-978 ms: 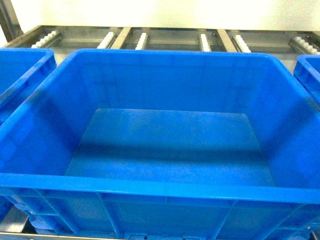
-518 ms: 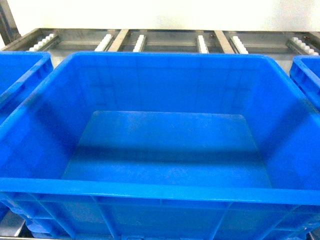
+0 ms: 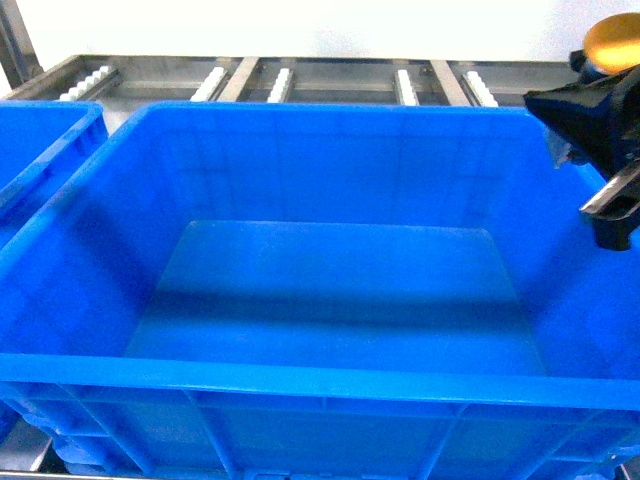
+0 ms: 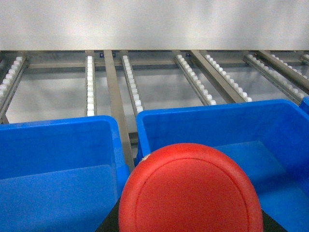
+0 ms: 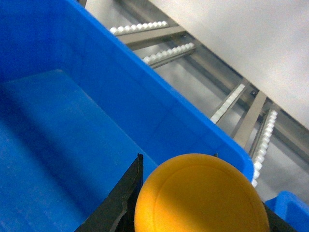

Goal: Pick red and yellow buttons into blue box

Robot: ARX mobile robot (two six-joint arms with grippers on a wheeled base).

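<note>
The blue box fills the head view, deep and empty. My right gripper hangs over its right rim, shut on the yellow button. In the right wrist view the yellow cap sits between black fingers above the box's inner wall. The left gripper is outside the head view. In its own view it is shut on the red button, whose cap hides the fingertips. That cap hangs near the left wall of the blue box.
A second blue crate stands to the left, also seen as the left crate. Part of another crate shows at the right. Behind the crates run metal roller rails against a pale wall.
My right gripper, holding the yellow button, has come into the head view at the upper right, where nothing showed before. The blue box has not moved.
</note>
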